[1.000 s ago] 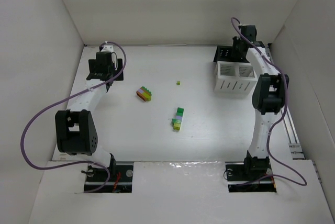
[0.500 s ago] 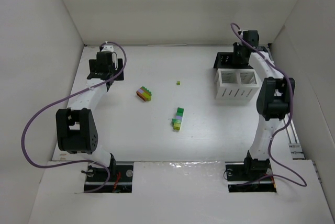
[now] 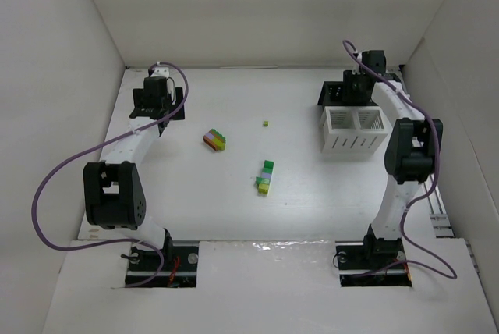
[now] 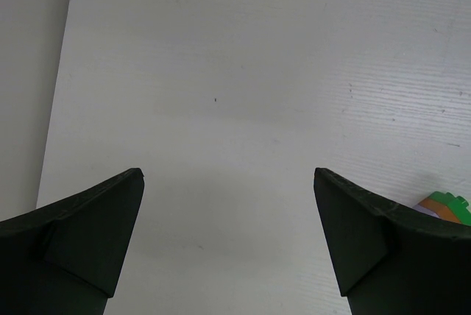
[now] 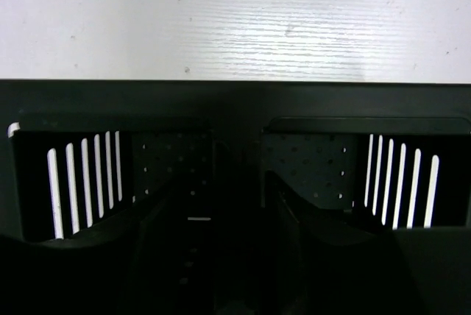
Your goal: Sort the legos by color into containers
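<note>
Shifting back, right end effector (image 3: pixel 355 89) hangs over black bin (image 3: pixel 330 92).

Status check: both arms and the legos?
Left gripper open, empty. Right gripper parted over black bin. Striped stack, green stack, loose brick unsorted on table. Nothing blocking.

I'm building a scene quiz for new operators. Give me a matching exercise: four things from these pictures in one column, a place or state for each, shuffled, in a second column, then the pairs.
Things
1. white bin pair
2. black bin pair
3. green-and-lime stack
4. left gripper

Places or states
a. open, nothing between its fingers
b. lying near the middle of the table
c. far right, beneath the right gripper
d. right side, directly on the near side of the other bins

Pairs: 1-d, 2-c, 3-b, 4-a
</note>
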Tool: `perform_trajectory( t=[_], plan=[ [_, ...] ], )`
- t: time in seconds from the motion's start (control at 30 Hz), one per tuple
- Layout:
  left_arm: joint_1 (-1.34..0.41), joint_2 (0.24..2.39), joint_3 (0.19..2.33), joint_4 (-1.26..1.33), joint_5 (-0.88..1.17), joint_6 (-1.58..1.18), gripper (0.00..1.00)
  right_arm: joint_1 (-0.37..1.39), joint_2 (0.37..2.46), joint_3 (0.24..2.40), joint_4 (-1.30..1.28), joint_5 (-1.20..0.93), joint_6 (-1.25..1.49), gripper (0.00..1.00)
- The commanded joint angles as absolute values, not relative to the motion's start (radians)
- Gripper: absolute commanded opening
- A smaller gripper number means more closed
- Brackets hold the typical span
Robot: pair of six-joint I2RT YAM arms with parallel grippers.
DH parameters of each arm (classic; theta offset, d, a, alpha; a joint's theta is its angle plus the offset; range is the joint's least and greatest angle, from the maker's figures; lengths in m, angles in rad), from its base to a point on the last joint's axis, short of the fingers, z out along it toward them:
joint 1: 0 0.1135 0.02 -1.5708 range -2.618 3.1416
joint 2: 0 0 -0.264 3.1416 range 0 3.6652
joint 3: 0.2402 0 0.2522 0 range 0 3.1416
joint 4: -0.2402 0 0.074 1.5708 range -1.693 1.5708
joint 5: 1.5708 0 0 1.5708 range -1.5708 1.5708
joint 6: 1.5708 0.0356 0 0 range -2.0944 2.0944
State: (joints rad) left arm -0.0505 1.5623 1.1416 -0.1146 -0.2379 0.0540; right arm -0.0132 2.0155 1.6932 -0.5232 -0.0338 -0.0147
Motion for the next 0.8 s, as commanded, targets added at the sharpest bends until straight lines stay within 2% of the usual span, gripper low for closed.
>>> perform_trajectory(
  t=[0.0,0.07,0.33,0.53,0.6,0.63,0.77],
  plan=[
    [-0.052,1.548,1.18,-0.095,-0.236,0.051,1.0,-0.015,1.948,1.703,-0.558,-0.064,-0.002,0.52],
    [-0.052,1.548,1.18,-0.095,-0.236,0.051,1.0,-0.015,1.948,1.726,-0.572,-0.064,0.023,0.55],
    [-0.052,1.548,1.18,-0.086,-0.225,0.051,1.0,-0.006,1.887,1.755,-0.551,-0.064,0.044,0.55],
    [-0.052,1.548,1.18,-0.086,-0.216,0.042,1.0,-0.006,1.732,1.691,-0.473,-0.043,0.034,0.55],
    [-0.052,1.548,1.18,-0.086,-0.23,0.041,1.0,-0.006,1.64,1.622,-0.437,-0.105,-0.015,0.52],
    [-0.052,1.539,1.18,-0.086,-0.23,0.041,1.0,-0.006,1.611,1.596,-0.404,-0.153,-0.046,0.48],
    [-0.052,1.509,1.158,-0.077,-0.079,0.098,1.0,0.015,1.584,1.581,-0.481,-0.451,-0.231,0.39]
  ],
)
